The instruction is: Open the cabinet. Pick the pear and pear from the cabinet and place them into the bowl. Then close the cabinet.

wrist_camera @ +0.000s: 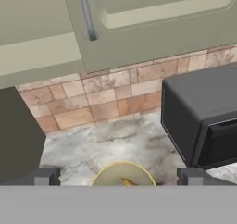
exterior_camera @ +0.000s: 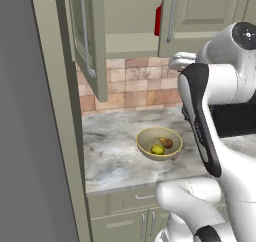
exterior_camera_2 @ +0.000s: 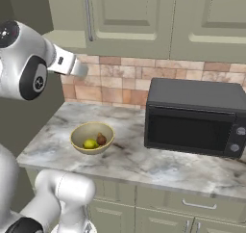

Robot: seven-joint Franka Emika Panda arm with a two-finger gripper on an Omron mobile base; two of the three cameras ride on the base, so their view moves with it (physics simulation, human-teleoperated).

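The sage-green cabinet [exterior_camera: 200, 16] has its left door [exterior_camera: 89, 41] swung open, while the right door [exterior_camera_2: 129, 15] is closed. The golden-tan bowl [exterior_camera: 145, 138] sits on the marble counter with two pears in it, one yellow-green [exterior_camera: 157, 149] and one browner [exterior_camera: 165, 142]. Both pears, the yellow-green one [exterior_camera_2: 90, 144] and the browner one [exterior_camera_2: 101, 139], also show in the right base view. My gripper [wrist_camera: 119, 177] hangs open and empty above the bowl [wrist_camera: 104, 174], just below the cabinet's bottom edge. The fingertips [wrist_camera: 46, 176] stand wide apart. The hand [exterior_camera: 176, 62] is raised well clear of the fruit.
A red bottle [exterior_camera: 158, 20] stands inside the cabinet at the edge of the closed door. A black microwave [exterior_camera_2: 197, 116] sits on the counter [exterior_camera_2: 144, 164] right of the bowl. A tall grey panel [exterior_camera: 30, 136] borders the left. Lower cabinets [exterior_camera_2: 192, 203] run below.
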